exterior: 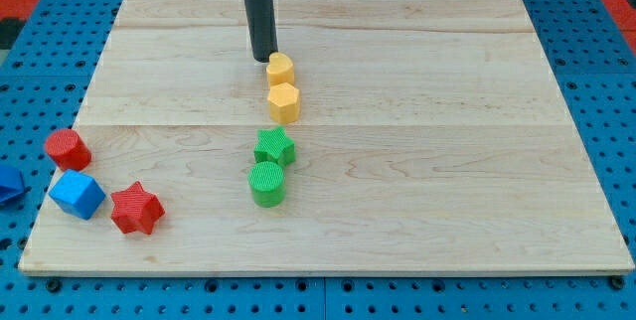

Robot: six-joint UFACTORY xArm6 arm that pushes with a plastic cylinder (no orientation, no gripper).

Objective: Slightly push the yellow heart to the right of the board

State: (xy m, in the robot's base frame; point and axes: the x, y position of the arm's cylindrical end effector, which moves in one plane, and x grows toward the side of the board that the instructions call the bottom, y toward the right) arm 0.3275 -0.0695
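The yellow heart point(280, 69) sits on the wooden board point(447, 111), a little above the middle. My tip point(263, 58) is just to the heart's upper left, close to it or touching it. A yellow hexagon point(283, 102) lies directly below the heart, almost touching it. The dark rod rises from the tip to the view's top edge.
A green star point(274, 147) and a green cylinder point(266, 183) lie below the hexagon in a column. At the board's lower left are a red cylinder point(68, 149), a blue cube point(77, 194) and a red star point(136, 209). Another blue block point(8, 185) lies off the board at the left edge.
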